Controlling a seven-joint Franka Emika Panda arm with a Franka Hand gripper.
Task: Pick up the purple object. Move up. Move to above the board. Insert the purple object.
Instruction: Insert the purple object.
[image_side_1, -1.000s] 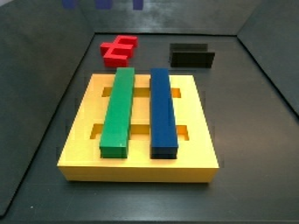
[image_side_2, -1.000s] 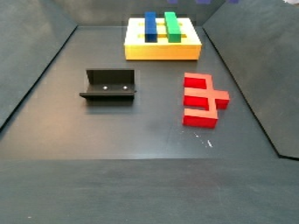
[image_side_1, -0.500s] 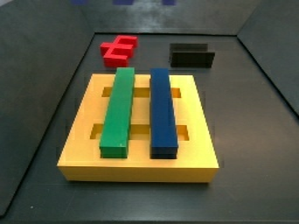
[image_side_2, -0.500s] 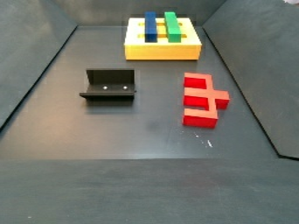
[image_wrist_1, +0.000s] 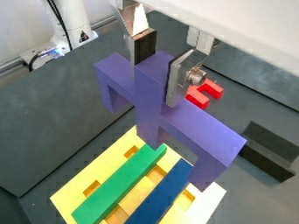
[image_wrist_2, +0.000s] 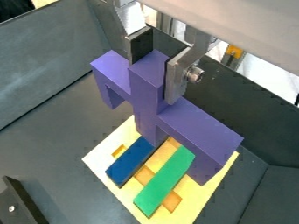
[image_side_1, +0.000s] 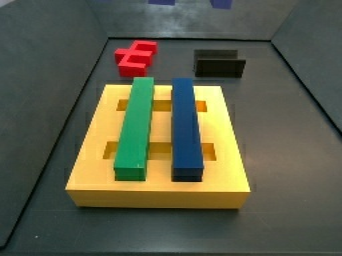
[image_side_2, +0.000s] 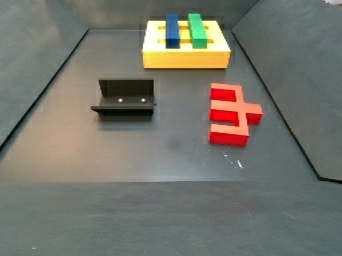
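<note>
Tool (image_wrist_1: 163, 59) gripping purple object (image_wrist_1: 176, 122) hides board (image_wrist_1: 111, 171) partly.

On the dark counter (image_side_1: 287, 190), the board (image_side_1: 160, 188) lay nearest, with a long green bar (image_side_1: 135, 123) and a long blue bar (image_side_1: 186, 125) seated side by side in it. Beyond it sat a red block (image_side_1: 134, 57) and, well apart, the dark fixture (image_side_1: 221, 64). The claw was out of sight; only purple bits (image_side_1: 187, 3) showed at the top edge.
</note>
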